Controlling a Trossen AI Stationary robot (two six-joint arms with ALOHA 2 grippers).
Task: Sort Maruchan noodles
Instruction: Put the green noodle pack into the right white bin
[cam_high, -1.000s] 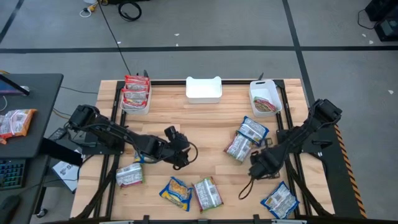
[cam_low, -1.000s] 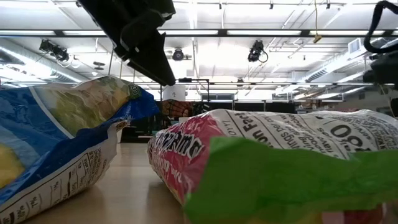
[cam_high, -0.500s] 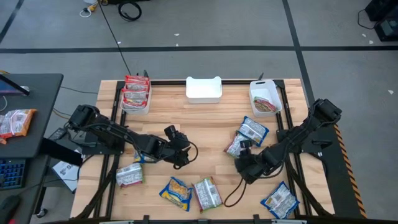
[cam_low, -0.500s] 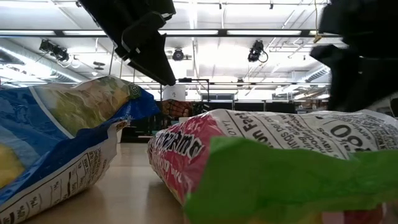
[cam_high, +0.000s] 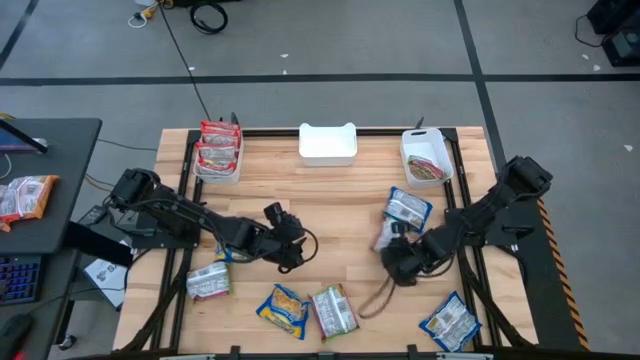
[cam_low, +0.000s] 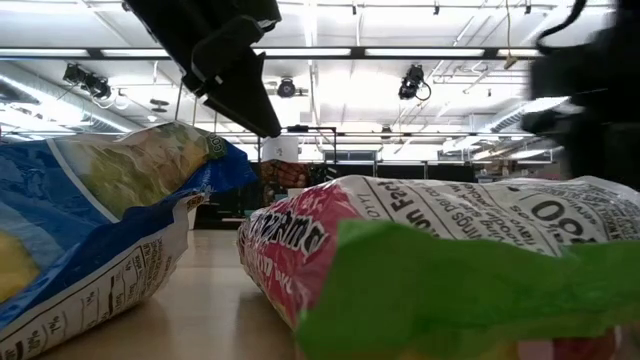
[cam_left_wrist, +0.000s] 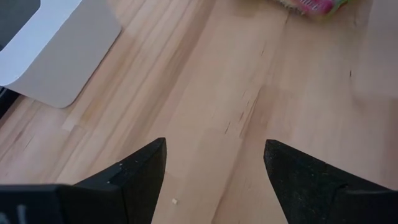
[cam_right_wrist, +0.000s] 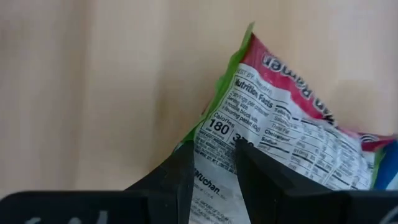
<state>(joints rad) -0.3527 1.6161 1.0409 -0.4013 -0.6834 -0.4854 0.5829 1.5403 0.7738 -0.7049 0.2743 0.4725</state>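
Right wrist view: right gripper (cam_right_wrist: 211, 165) over green-red packet (cam_right_wrist: 292, 143) (label up).

Two dark arms stretched low and inward, each from its own side.

The left gripper (cam_high: 290, 243) sits at the end of a long, nearly flat reach, its two fingers (cam_left_wrist: 134, 174) spread wide with nothing between them. The right gripper (cam_high: 393, 258) points inward, its arm running back from it up and out to the far side, elbow bent. Its fingers (cam_right_wrist: 180, 174) stand only a narrow gap apart; whether their tips pinch anything is probably not readable, since that arm shows blurred at table height.
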